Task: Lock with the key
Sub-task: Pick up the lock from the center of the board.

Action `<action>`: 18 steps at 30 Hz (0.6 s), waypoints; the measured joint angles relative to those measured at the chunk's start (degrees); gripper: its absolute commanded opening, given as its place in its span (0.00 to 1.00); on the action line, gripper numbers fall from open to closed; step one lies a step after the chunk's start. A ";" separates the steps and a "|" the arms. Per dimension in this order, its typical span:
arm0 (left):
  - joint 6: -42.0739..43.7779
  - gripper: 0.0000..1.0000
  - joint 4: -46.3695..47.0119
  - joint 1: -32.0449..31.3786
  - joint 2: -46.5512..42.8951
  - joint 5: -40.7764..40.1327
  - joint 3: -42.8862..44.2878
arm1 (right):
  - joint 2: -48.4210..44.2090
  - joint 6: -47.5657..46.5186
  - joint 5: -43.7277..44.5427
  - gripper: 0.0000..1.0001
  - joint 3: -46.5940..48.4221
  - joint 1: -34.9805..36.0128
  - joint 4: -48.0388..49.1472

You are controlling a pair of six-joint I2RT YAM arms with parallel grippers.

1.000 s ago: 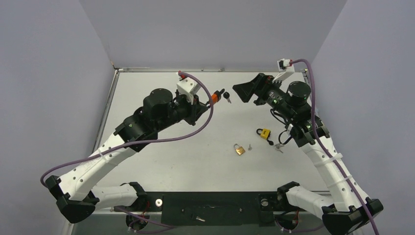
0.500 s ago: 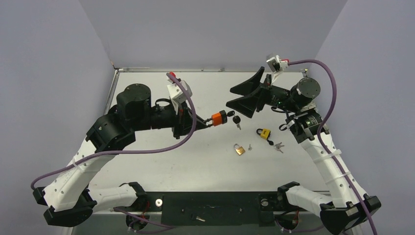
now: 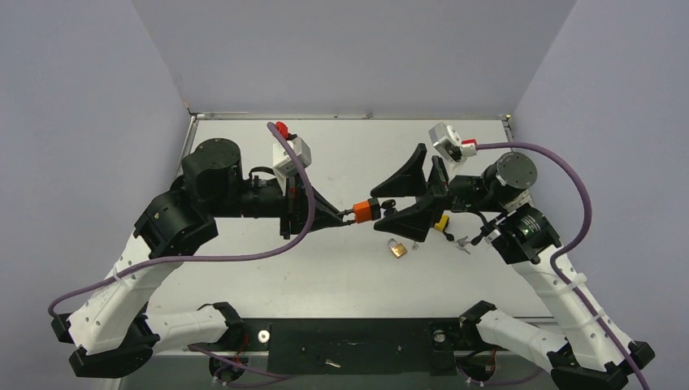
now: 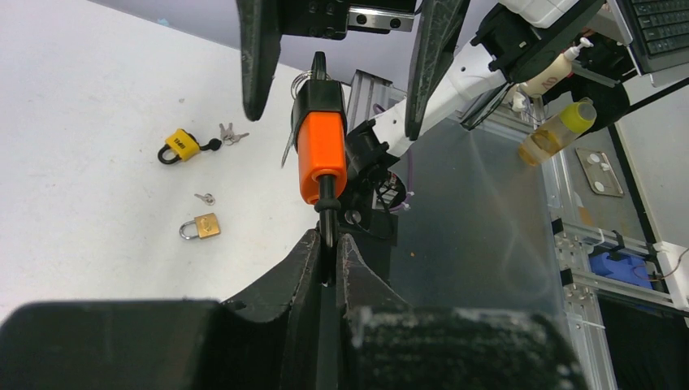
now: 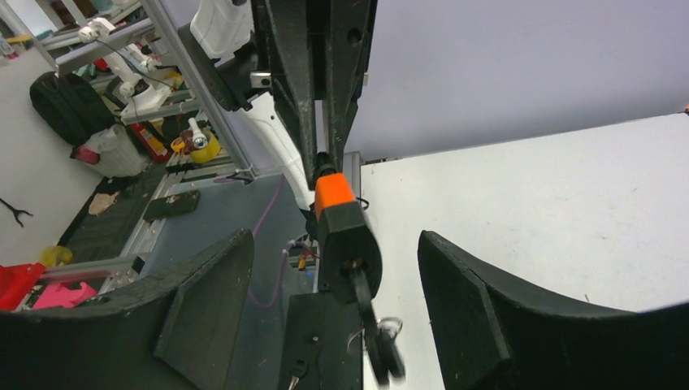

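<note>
From above we can see the key: the right hand [image 3: 382, 208], spread wide, brackets the orange padlock's far end without covering it. Our right wrist view shows the black-headed key [image 5: 382, 348] at the padlock's black end, too blurred for us to tell how deep it sits. The left hand [image 3: 345, 216] pinches the shackle [image 4: 327, 207], holding the padlock above the tabletop [image 3: 244, 268]. On the tabletop lie a brass padlock [image 3: 397, 249], a small key [image 4: 205, 197] beside it, and a yellow padlock [image 4: 180, 146], half hidden from above by one of the right hand's fingers [image 3: 406, 223]
</note>
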 measured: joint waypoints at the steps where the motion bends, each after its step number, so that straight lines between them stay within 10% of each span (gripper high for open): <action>1: -0.15 0.00 0.02 0.00 -0.04 0.28 0.07 | -0.90 -0.48 0.11 0.67 -0.15 0.02 -0.61; 12: -2.54 0.00 1.84 0.00 -0.33 2.82 -0.28 | -3.85 -1.84 2.01 0.64 -1.11 3.17 -2.27; 18: -3.69 0.00 3.17 0.00 -0.37 4.09 -0.39 | -1.75 -4.02 3.21 0.46 -0.57 4.13 -4.74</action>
